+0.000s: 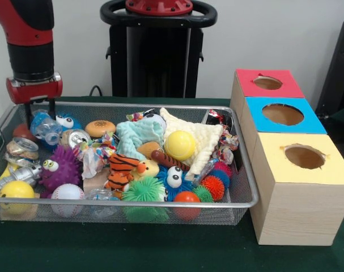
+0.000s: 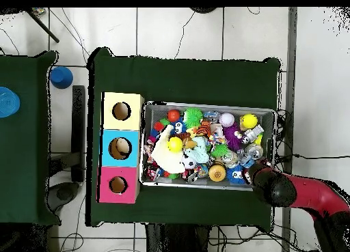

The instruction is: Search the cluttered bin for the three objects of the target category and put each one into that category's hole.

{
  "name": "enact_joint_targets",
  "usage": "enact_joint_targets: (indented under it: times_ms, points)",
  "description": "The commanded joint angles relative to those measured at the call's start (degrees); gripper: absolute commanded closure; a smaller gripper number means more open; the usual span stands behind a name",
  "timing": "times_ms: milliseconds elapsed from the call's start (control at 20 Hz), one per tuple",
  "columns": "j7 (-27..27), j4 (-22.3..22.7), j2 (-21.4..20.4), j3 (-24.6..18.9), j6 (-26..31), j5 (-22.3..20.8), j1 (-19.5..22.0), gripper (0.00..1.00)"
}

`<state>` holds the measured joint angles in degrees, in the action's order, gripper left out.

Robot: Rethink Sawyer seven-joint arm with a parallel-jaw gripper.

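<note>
The silver wire-mesh bin point(image 1: 160, 203) is full of toys; it also shows in the overhead view point(image 2: 208, 106). My gripper point(image 1: 39, 115) hangs at the bin's far left corner, open, with its dark fingers point(image 1: 28, 117) reaching down around the top of a bluish see-through plastic bottle point(image 1: 45, 129). In the overhead view the gripper point(image 2: 258, 171) sits at the bin's lower right corner. A second clear bottle point(image 1: 102, 195) lies by the near rim beside a baseball. I cannot make out a third bottle. The blue-faced box's hole point(image 1: 282, 114) is to the right of the bin and also shows in the overhead view point(image 2: 120, 148).
The red-faced box point(image 1: 267, 83) and the yellow-faced box point(image 1: 304, 157) flank the blue one. Dented cans point(image 1: 21, 149), rope toys point(image 1: 225, 141), a yellow ball point(image 1: 179, 145), spiky balls and plush toys crowd the bin. The robot's pedestal point(image 1: 157, 51) stands behind it.
</note>
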<state>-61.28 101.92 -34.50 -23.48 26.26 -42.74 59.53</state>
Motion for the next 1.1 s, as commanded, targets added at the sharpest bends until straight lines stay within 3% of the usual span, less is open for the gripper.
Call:
enact_joint_targets:
  times_ms: [50, 650, 1100]
  points:
    - [0.53, 4.45, -3.31, -1.53, 6.25, 2.90, 1.29, 1.00]
    - [-1.05, 8.87, -9.06, -1.38, 9.44, 7.65, 0.24, 1.00]
    - [-6.00, 15.23, -11.81, -0.23, 10.33, 13.73, -0.63, 1.00]
